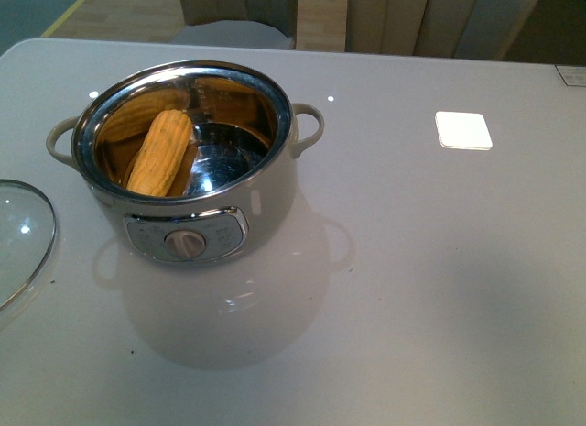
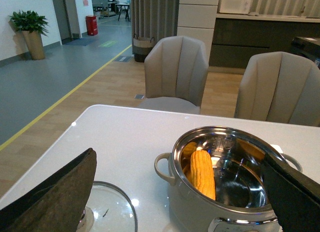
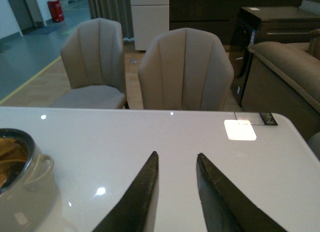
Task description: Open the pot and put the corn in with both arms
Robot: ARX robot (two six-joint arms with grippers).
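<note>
Yellow corn (image 1: 160, 153) sits inside the pot (image 1: 215, 202), lid (image 1: 23, 234) beside it. I see left end effector (image 2: 180, 192) wide, right end effector (image 3: 176, 164) narrow, both empty. Risk: clipping the lid while retracting.

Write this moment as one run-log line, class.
pot: open | corn: inside pot, leaning on wall | lid: on table, left of pot | left gripper: open, empty | right gripper: nearly closed, empty
</note>
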